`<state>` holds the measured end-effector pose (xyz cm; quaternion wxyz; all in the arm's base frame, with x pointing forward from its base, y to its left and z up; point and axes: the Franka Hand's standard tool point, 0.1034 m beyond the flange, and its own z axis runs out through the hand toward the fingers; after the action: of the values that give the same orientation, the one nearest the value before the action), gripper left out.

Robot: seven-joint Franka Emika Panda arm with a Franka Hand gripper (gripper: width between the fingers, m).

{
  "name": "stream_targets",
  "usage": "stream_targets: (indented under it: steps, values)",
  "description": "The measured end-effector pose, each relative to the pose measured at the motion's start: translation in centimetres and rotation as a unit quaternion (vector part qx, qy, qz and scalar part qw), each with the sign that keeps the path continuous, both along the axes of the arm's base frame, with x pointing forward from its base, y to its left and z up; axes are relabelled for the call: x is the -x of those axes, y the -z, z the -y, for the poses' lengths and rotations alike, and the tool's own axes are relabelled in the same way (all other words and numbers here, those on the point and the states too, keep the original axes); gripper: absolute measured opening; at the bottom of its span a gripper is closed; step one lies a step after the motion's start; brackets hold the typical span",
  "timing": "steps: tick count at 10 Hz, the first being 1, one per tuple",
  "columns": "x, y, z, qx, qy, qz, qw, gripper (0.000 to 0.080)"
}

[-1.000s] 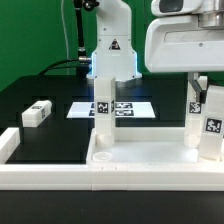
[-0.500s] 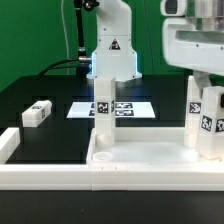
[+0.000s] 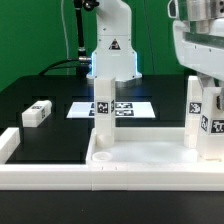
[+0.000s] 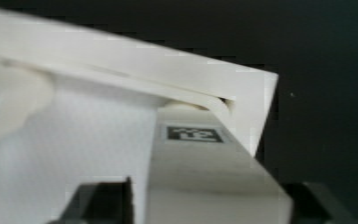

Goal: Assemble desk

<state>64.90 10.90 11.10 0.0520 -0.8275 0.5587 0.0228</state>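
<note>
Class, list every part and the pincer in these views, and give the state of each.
Tabletop: flat, rim up.
Corner leg: upright on tabletop.
Rear leg, exterior view's right: upright.
Front leg, exterior view's right: upright.
Loose leg: lying flat, unattached.
Pincer: astride a leg; open or shut unclear.

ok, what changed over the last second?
The gripper and white wrist housing turned in place, above two upright white square legs at the rimmed white tabletop panel's right end. No grasp or release visible. The third upright leg, the loose leg lying flat and the marker board stayed put.
</note>
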Motion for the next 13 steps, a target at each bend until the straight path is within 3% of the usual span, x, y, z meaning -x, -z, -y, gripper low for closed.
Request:
stream_targets:
  steps: [1,2,6,8,9,10,11,13]
  values:
    - [-0.11,0.01,-0.03,0.001,-0.097,0.014,0.995,0.0521]
    - [0.03,0.14,0.12,-0.001,-0.211,0.023,0.977,0.0614]
    - [0.08,0.27,0.70,0.018,-0.353,0.039,0.935,0.0647]
    - [-0.21,-0.05,0.81,0.036,-0.545,0.053,0.836,0.0649]
    - [-0.21,-0.31,0.26,0.038,-0.567,0.056,0.821,0.0649]
    - [-0.17,-0.18,0.45,0.038,-0.549,0.053,0.833,0.0591]
    - [-0.18,-0.15,0.59,0.039,-0.549,0.052,0.833,0.0591]
    - [-0.16,-0.11,0.59,0.038,-0.504,0.049,0.861,0.0289]
